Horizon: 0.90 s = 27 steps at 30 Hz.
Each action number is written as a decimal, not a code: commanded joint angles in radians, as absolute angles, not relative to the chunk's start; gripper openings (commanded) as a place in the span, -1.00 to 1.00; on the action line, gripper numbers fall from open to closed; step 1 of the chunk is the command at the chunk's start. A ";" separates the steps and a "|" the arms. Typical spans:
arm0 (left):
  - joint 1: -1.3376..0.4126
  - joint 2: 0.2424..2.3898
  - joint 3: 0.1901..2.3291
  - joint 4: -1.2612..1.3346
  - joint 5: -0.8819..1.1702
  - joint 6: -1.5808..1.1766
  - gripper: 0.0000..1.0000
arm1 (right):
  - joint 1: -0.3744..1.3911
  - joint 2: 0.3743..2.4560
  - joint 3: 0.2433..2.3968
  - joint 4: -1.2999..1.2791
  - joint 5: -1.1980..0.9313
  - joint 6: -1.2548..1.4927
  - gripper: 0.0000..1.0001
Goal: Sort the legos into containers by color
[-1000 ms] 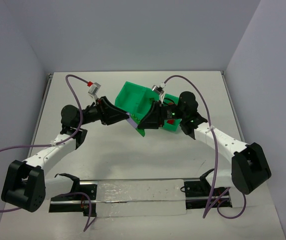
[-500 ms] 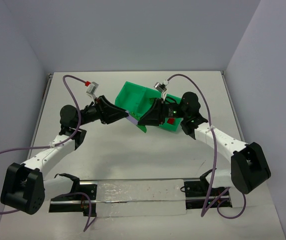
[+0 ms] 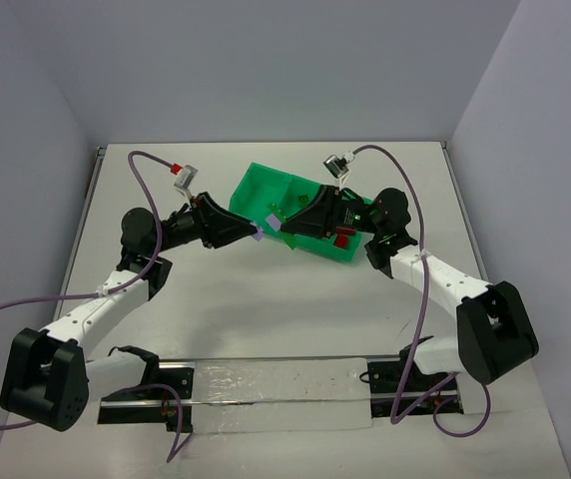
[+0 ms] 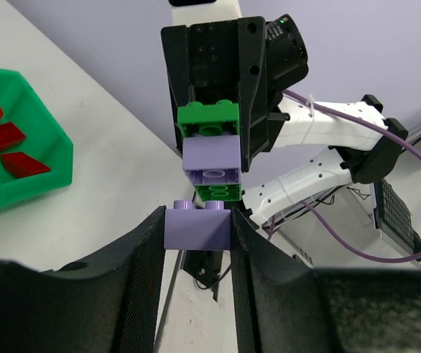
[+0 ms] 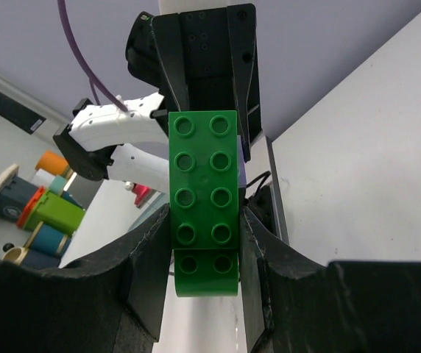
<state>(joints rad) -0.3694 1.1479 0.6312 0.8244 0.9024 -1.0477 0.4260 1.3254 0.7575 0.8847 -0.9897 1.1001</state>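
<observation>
Top view: we find L claw (image 3: pixel 253 234) and R claw (image 3: pixel 284 226) tip to tip in mid-air. The tray (image 3: pixel 256 185) lies just beyond and below both. Red bricks (image 3: pixel 341 239) sit in the compartment behind R claw.

L wrist view: L claw is closed to one brick's width on a single lavender brick (image 4: pixel 198 226), pinched by its sides with studs facing R claw. Directly opposite, R claw clamps a stack (image 4: pixel 211 158), green-lavender-green. Brick and stack sit just beside each other; we cannot tell if joined or apart.

R wrist view: R claw's fingers grip the stack's long sides, green studded face toward the camera, L claw straight ahead.

Assessment: opposed grips suit pulling mixed colours apart. Stack needs more splitting before drop-off. Risk: a brick slipping outside the tray.
</observation>
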 commanded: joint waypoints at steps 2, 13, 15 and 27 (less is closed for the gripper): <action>-0.354 1.111 0.682 0.705 0.868 -0.970 -1.00 | 0.383 1.288 0.708 0.939 -0.913 1.108 -0.80; -0.337 1.244 0.929 0.125 0.516 -0.777 -1.00 | 0.316 1.043 0.778 0.130 -0.503 0.603 -0.78; -0.339 1.292 0.971 0.076 0.461 -0.768 -1.00 | 0.316 1.020 0.792 0.078 -0.435 0.554 -0.78; -0.383 1.693 1.311 -0.114 0.220 -0.720 -1.00 | 0.314 0.863 0.785 -0.110 -0.317 0.465 -0.77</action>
<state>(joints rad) -0.3781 1.6103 1.1828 -0.0386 0.3164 -0.7535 0.3161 0.9159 0.7536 -0.0513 -0.3719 0.5201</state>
